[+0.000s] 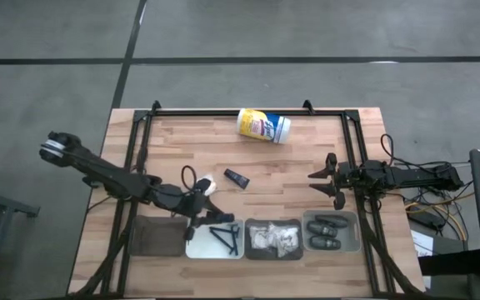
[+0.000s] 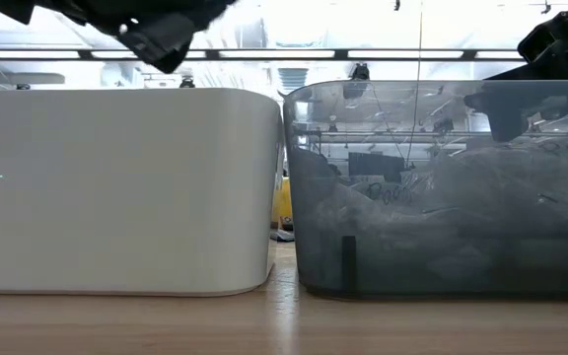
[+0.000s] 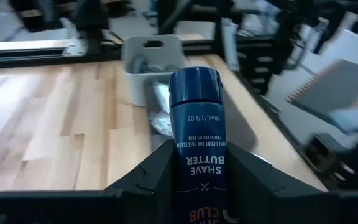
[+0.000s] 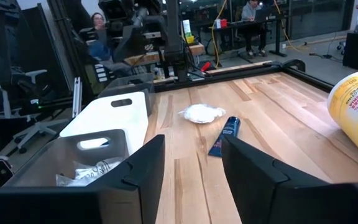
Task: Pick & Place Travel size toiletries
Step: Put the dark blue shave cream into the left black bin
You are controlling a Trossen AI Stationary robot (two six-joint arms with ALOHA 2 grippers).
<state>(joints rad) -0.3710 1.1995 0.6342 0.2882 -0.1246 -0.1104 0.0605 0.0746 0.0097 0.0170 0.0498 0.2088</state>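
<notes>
Wooden table (image 1: 290,167) carries a row of four bins along its near edge. Left gripper (image 1: 197,202) hangs above the white bin (image 1: 197,247), fingers clamped on a dark blue tube (image 3: 194,118) labelled shave butter. White bin holds thin dark razors (image 1: 226,237); neighbouring bins hold white packets (image 1: 274,237) and dark oval pods (image 1: 327,233). Another small tube (image 1: 237,178) and a white packet (image 4: 201,113) lie loose mid-table. Right gripper (image 1: 330,180) hovers just behind the pod bin, fingers apart, holding nothing. Yellow canister (image 1: 263,126) lies on its side at the far edge.
</notes>
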